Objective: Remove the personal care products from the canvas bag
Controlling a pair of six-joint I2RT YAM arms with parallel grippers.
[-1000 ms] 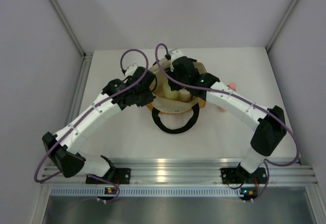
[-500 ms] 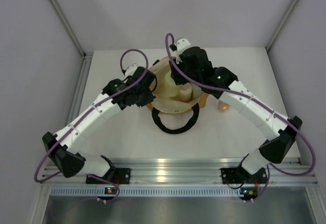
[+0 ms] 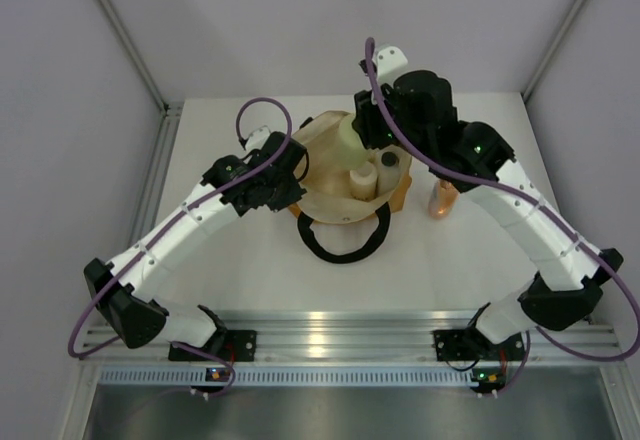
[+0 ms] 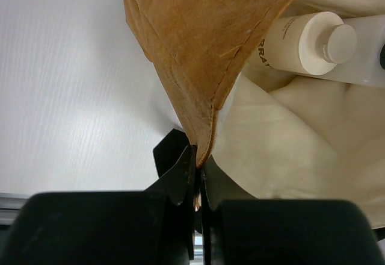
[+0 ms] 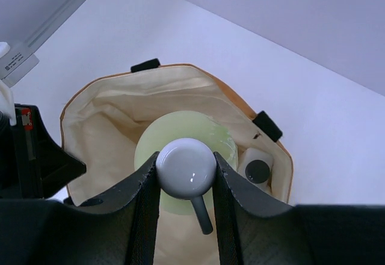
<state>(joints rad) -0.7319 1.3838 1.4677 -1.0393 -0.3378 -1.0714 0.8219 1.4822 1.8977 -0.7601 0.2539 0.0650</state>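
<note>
The canvas bag (image 3: 322,198) sits mid-table, mouth open. My left gripper (image 3: 296,182) is shut on its left rim; in the left wrist view the jaws (image 4: 197,168) pinch the tan edge (image 4: 198,66). My right gripper (image 3: 362,132) is shut on the white top (image 5: 186,167) of the yellow-green bottle (image 3: 345,142) and holds it above the bag mouth (image 5: 180,126). The cream cylinder (image 3: 362,182) and the clear bottle with black cap (image 3: 388,164) stand inside the bag. The orange bottle with pink cap (image 3: 442,200) stands on the table right of the bag.
The bag's black loop handle (image 3: 340,245) lies on the table toward me. Grey walls with metal rails (image 3: 150,90) close in the table at left, right and back. The left arm (image 5: 30,156) is close beside the bag.
My right gripper has risen and moved back-right with the yellow-green bottle, lifting it from the bag. The orange bottle on the table has come further into view. The left gripper has not moved.
</note>
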